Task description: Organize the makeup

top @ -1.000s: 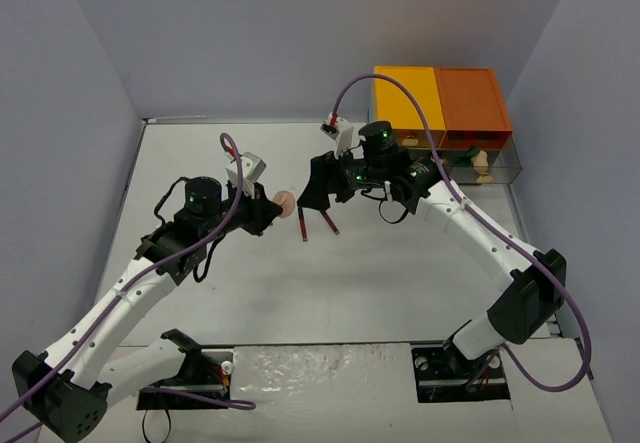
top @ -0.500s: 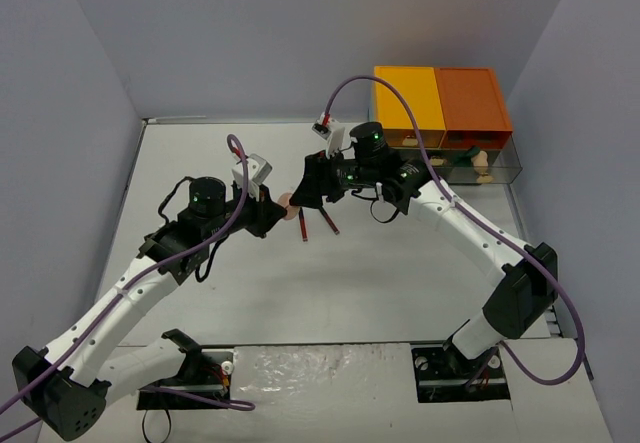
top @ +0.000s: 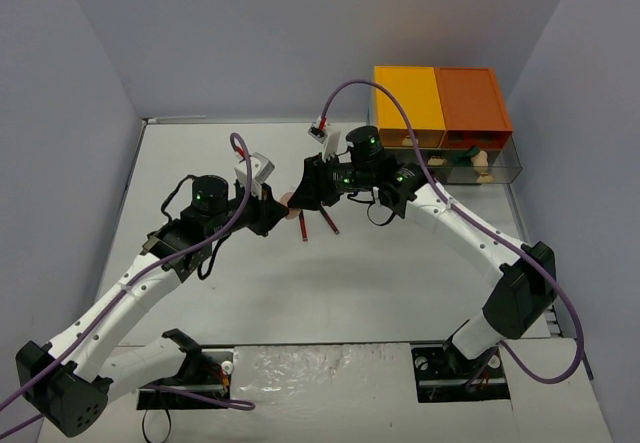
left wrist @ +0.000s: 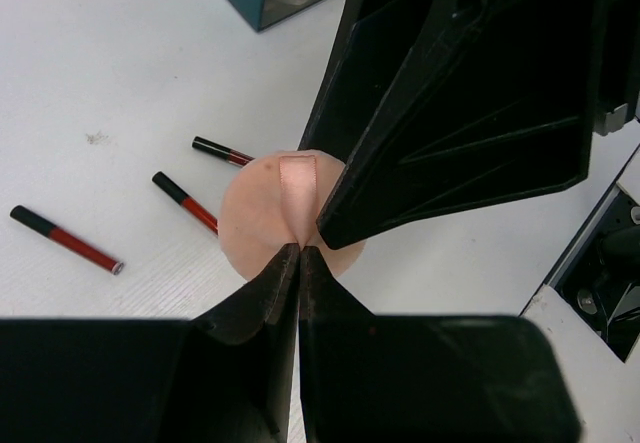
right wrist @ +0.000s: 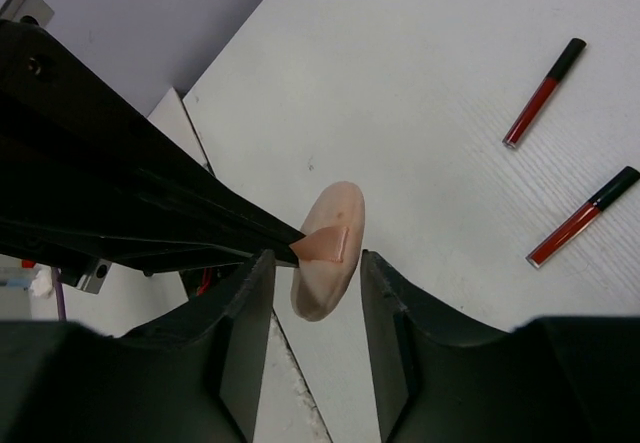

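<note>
Left hand (left wrist: 300, 253) is pinched shut on the peach puff (left wrist: 255, 218) by its ribbon strap (left wrist: 298, 178), off the counter (left wrist: 120, 83). Right hand (right wrist: 315, 263) is open, straddling the puff. We judge that letting go early would drop it, and the thin strap hold may let it swivel.

Drawer unit (top: 440, 98): the clear drawer (top: 505, 168) holds a peach piece and a dark green piece. Three red sticks (left wrist: 187, 203) lie loose.

White table (top: 350, 283) with three dark red sticks (left wrist: 185, 201) and a drawer unit (top: 440, 98)
</note>
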